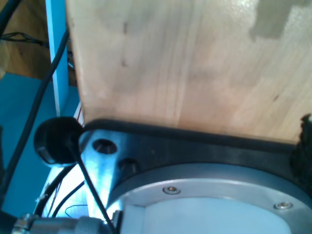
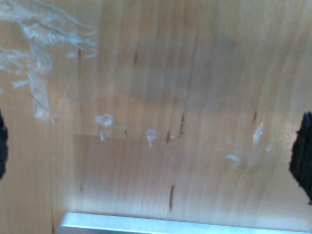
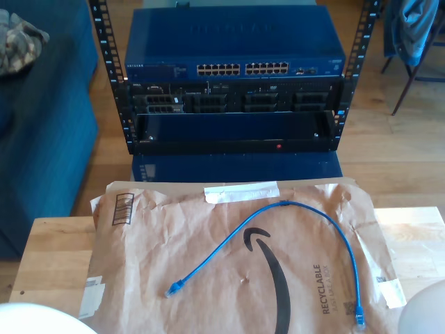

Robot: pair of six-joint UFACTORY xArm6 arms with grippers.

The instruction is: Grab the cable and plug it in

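The cable (image 3: 292, 209) lies in a loose curve on brown paper (image 3: 174, 236) on the wooden table (image 3: 49, 257), one plug near each end of the curve. Behind stands a blue switch (image 3: 236, 52) in a rack (image 3: 111, 76). My first gripper and my second gripper are open.

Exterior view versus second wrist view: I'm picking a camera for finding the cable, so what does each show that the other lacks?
The exterior view alone has the blue cable arched on brown paper, both plugs lying free, below the rack switch. The second wrist view alone has close-up tape residue on bare wood. Both show the light wooden tabletop.
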